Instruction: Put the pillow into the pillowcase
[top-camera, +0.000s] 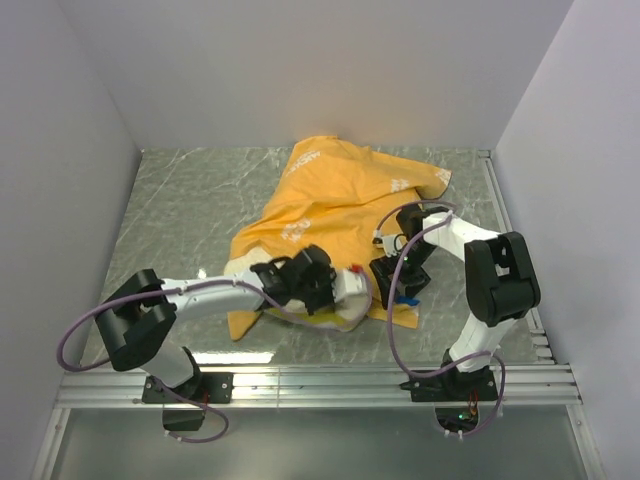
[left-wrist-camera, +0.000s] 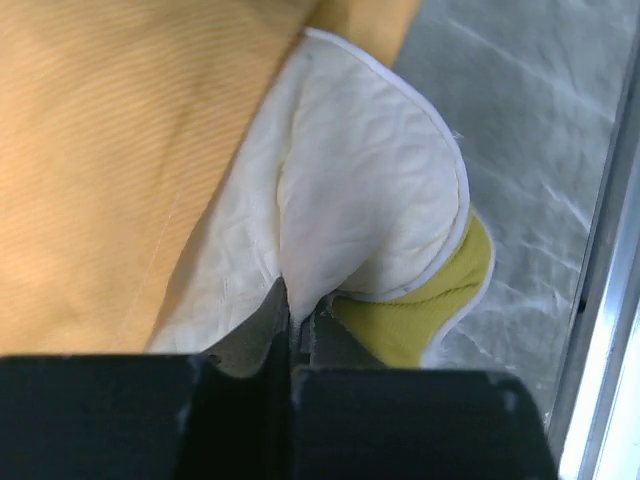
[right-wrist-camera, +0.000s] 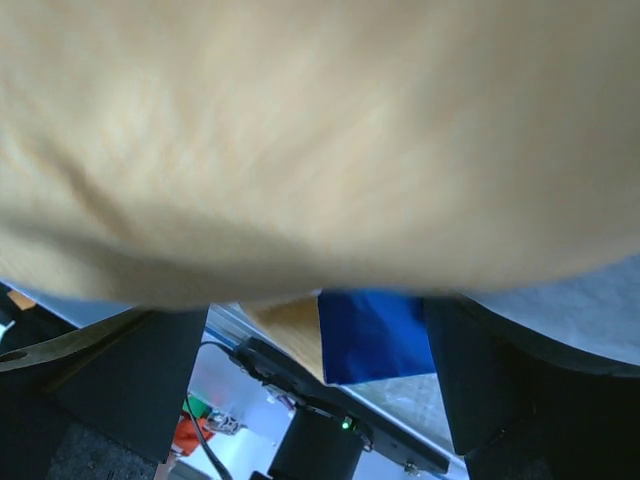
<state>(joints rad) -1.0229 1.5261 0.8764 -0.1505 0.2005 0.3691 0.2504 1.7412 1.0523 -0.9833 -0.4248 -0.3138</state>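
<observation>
Pillowcase (top-camera: 330, 195) seen from top cam: orange-yellow side up w/ pale prints, rumpled, spread from centre of the grey marbled table (top-camera: 190, 210) twd the rear right. Pillow (top-camera: 352, 303) shows only as a cream-white corner poking out at the case's near edge, approx. mid-table. Left arm reaches in from the near left. Left gripper (top-camera: 335, 288) sits right on that cream corner. Right arm bends in from the near right. Right gripper (top-camera: 400, 280) is at the case's near-right edge, just beside the left one, w/ a small bit of blue cloth showing under it.

Left wrist cam: fingers (left-wrist-camera: 272, 320) are pressed together w/ a fold of the cream quilted fabric pinched betw. them, so this pincer is closed on the pillow. The pillow's rounded corner rises past the tips, white piping round it, yellow-green band on the underside at right. Orange cloth covers the left half of the view and overlaps the pillow's left part. Bare table to the right, then a metal rail (left-wrist-camera: 608, 300) at the edge.

Right wrist cam: orange cloth fills the top, close and blurred. Both dark fingers stand wide apart, nothing clamped betw. them. A blue flap of the case hangs in the gap, nearer the right finger. Can't tell whether the cloth touches the fingertips.
</observation>
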